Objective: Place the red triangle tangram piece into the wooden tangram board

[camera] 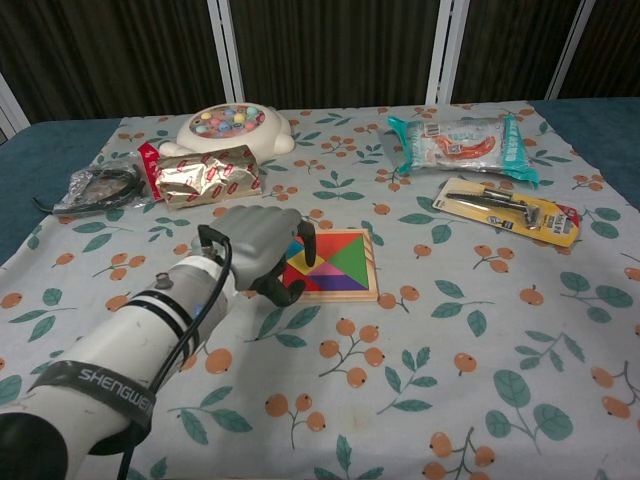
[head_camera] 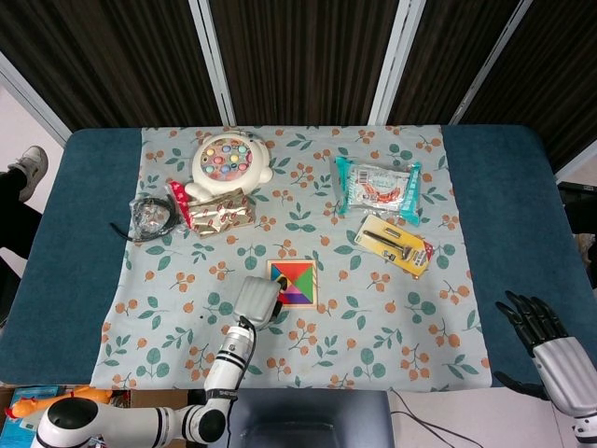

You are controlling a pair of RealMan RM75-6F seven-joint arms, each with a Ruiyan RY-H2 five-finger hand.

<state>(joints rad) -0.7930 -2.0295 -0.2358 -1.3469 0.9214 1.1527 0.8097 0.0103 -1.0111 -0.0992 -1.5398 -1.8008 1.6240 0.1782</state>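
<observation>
Nearest, the left hand (camera: 262, 243) is hovering over the left edge of the wooden tangram board (camera: 340, 292), its dark fingers (camera: 308, 240) curling down onto the coloured pieces. Whether they are pinching anything cannot be told; the knuckles are hiding the contact. The red triangle tangram piece (camera: 288, 278) is lying in the board's near-left corner, just under those fingers, with the other pieces filling the frame beside it.

Around the fingers, bare floral cloth (camera: 420, 380) is stretching toward the near edge of the table (head_camera: 75, 252) and off to the right. Beyond the fingers and to their left, a gold foil packet (camera: 205, 174) and a black bundle in clear wrap (camera: 95, 185) are lying well apart from the board. Farther still, a round toy with coloured buttons (camera: 228, 124) is sitting near the cloth's far edge. To the far right, a yellow carded tool (camera: 510, 210) and a teal snack bag (camera: 462, 140) are resting.

Only the head view is showing the right hand (head_camera: 536, 327), its fingers spread and holding nothing, hanging off the table's near-right corner. Both views are showing the fingers meeting the board.
</observation>
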